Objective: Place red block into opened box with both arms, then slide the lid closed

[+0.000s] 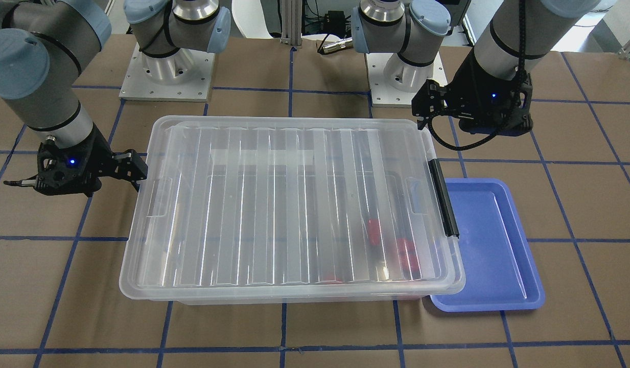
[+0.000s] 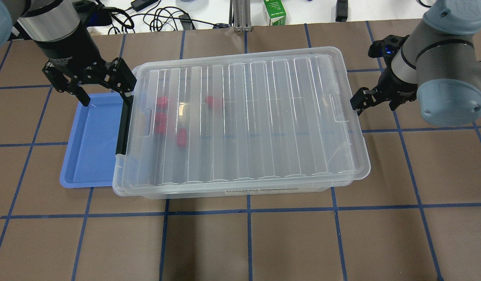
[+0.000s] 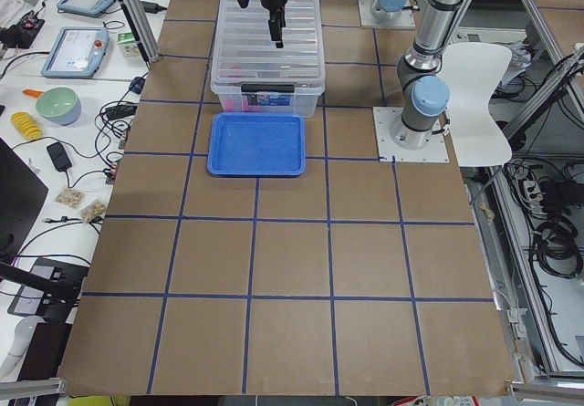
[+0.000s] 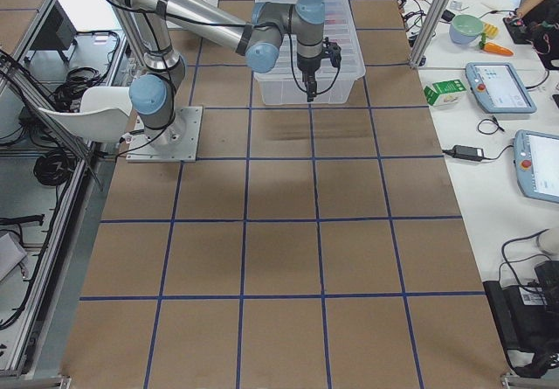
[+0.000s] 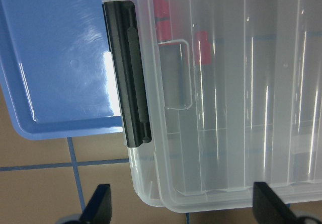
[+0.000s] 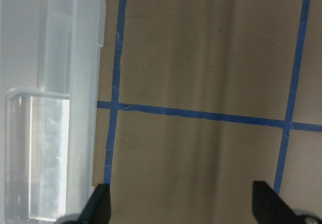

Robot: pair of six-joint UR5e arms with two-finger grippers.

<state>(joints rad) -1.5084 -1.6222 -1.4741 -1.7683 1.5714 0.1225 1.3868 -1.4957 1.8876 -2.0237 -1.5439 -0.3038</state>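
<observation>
Red blocks [image 2: 161, 102]: four, inside the box [image 2: 240, 191] at its clip handle [image 2: 123, 125] end, seen through the lid [image 2: 263, 117].
Lid: over nearly all the box, seemingly a touch off toward the other short end.
Left gripper [image 2: 107, 95]: spread wide, empty, over the handle-end corner beside the blue tray [image 2: 92, 148].
Right gripper [image 2: 375, 102]: spread wide, empty, just off the opposite short end.
Remaining: probably a last nudge to the lid.

The ribbed clear lid [image 2: 263, 117] covers the box [image 2: 240, 192], red blocks [image 2: 161, 102] inside.
</observation>
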